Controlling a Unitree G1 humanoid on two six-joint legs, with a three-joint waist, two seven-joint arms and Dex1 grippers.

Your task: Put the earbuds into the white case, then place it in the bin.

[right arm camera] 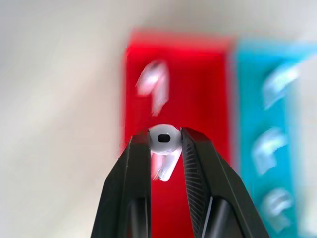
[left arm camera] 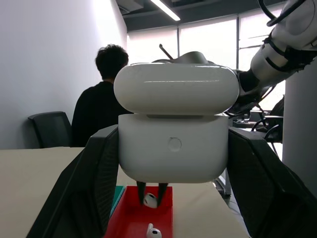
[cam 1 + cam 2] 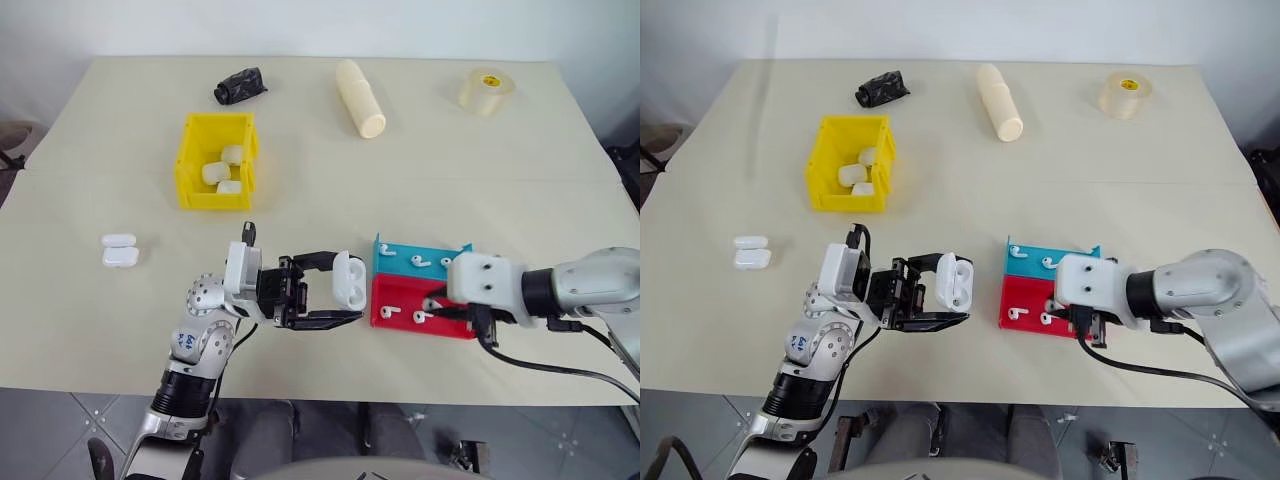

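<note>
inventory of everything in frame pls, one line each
table: 1, beige, under everything
bin: 1, yellow, far left, three white cases inside
black crumpled object: 1, far edge, behind bin
cream cylinder: 1, far centre
tape roll: 1, pale yellow, far right
spare white case: 1, lid open, near left
blue tray: 1, three earbuds in it
red tray: 1, in front of blue tray, one loose earbud
white case: 1, lid open, in left gripper
earbud: 1, white, in right gripper over red tray
person: 1, dark top, seated in the background
left gripper: black jaws, shut on case
right gripper: black jaws, shut on earbud
</note>
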